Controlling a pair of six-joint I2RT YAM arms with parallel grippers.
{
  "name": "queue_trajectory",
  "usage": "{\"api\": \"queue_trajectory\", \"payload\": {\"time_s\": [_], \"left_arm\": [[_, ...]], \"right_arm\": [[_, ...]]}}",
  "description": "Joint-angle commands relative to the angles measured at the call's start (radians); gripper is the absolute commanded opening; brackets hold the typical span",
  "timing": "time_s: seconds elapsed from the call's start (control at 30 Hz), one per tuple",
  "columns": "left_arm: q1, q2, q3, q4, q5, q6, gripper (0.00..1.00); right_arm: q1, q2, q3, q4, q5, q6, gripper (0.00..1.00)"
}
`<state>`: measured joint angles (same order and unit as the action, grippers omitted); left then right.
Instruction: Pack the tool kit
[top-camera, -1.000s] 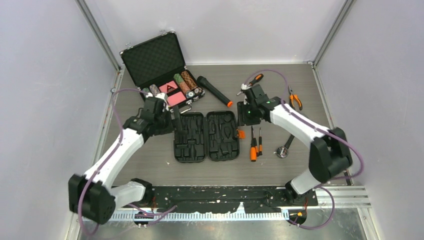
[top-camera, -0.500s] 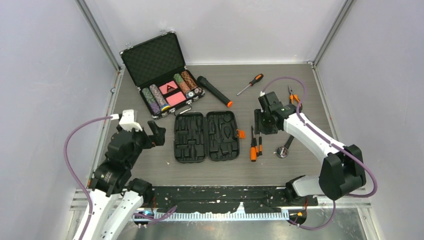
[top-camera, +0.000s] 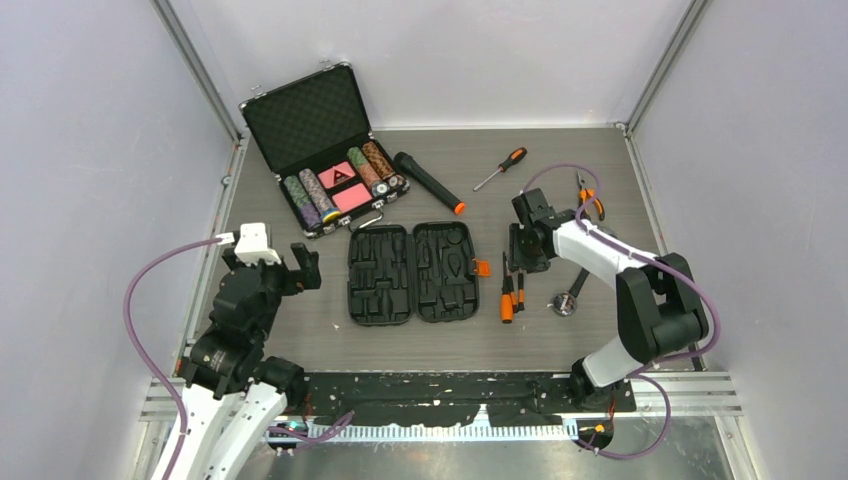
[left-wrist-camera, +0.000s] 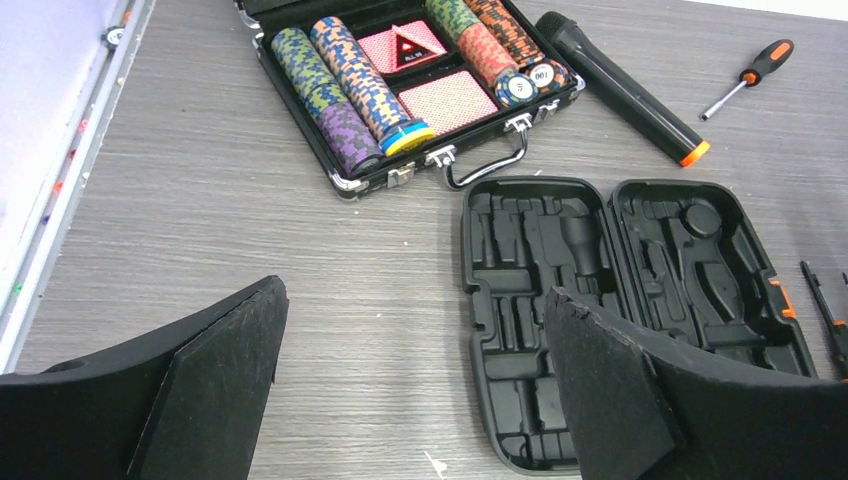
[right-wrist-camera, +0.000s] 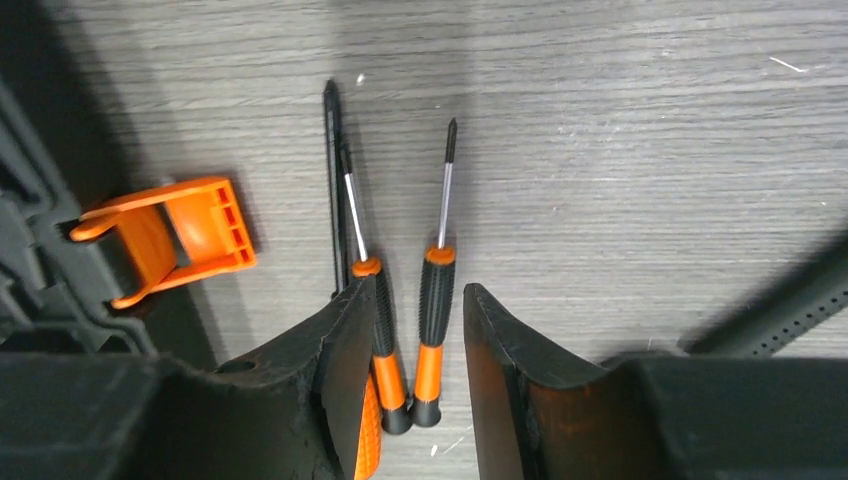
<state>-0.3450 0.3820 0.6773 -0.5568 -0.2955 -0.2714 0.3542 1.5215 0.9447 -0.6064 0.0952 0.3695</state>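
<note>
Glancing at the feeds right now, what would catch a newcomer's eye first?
The black tool case lies open mid-table, its slots looking empty. Just right of it, the right gripper straddles two small orange-and-black screwdrivers, jaws apart. At the back left, an open poker chip case shows colourful chips.

Through my left wrist camera, the only writing I can find sits in the chip case (left-wrist-camera: 345, 180). The end chip (left-wrist-camera: 541, 73) of one row shows the figures 100, upside down to me. The neighbouring chip (left-wrist-camera: 514, 88) carries a short number too small for me to read. The red triangle (left-wrist-camera: 405, 48) bears tiny white letters, seemingly ALL IN.
</note>
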Motion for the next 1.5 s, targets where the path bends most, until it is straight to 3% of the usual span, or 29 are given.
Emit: {"api": "queue_trajectory", "payload": {"time_s": [0.0,0.23,0.47,0.93,1.27,1.47], "left_arm": [[-0.002,0.019,0.005,0.055,-0.035,0.037,1.0],[0.0,0.03,0.001,0.058,-0.026,0.044,1.0],[0.0,0.043,-0.001,0.067,0.013,0.044,1.0],[0.001,0.055,-0.001,0.071,0.039,0.051,1.0],[0.001,0.072,-0.005,0.101,0.158,0.038,1.0],[0.0,0.127,0.019,0.175,0.328,-0.04,1.0]], "right_arm": [[-0.021,0.054,-0.014,0.081,0.014,0.016,0.42],[-0.025,0.12,-0.047,0.108,0.011,0.041,0.39],[-0.024,0.056,-0.111,0.099,-0.017,0.067,0.31],[-0.023,0.011,-0.13,0.068,0.014,0.053,0.35],[-0.023,-0.068,-0.071,0.071,-0.048,0.032,0.1],[-0.023,-0.262,-0.023,0.099,-0.161,0.05,0.06]]}}
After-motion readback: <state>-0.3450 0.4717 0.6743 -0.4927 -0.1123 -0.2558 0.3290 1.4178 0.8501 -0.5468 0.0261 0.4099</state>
